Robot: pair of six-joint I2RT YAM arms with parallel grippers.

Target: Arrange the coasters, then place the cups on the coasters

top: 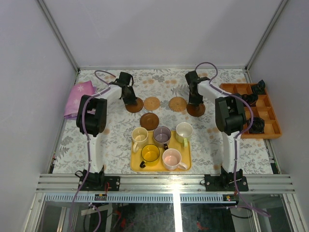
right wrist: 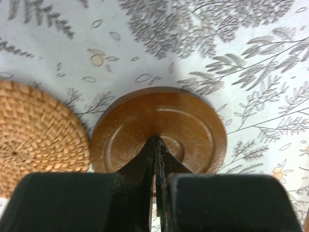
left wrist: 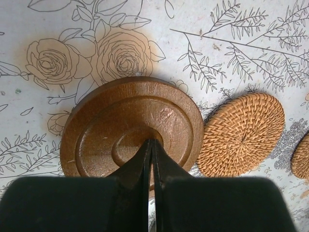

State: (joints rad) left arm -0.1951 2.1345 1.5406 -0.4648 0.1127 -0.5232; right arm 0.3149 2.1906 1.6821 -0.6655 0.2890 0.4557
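Observation:
My left gripper [top: 129, 99] is shut, its tips resting on the middle of a dark brown coaster [left wrist: 130, 116] at the back left. Two tan woven coasters [top: 151, 103] [top: 177, 104] lie side by side between the arms. My right gripper [top: 194, 100] is also shut, its tips touching the centre of another dark coaster [right wrist: 193, 121] at the back right. A third dark coaster [top: 149, 121] lies nearer, just behind the tray. The cream [top: 139, 135], grey-purple [top: 161, 136], pale greenish [top: 184, 131], yellow [top: 150, 153] and pink [top: 172, 158] cups stand on the tray.
The flat yellow tray [top: 136, 166] under the cups sits at the near middle. An orange compartment box [top: 270, 128] with small black objects stands at the right edge. A purple cloth [top: 79, 96] lies at the back left. Walls enclose the floral tablecloth.

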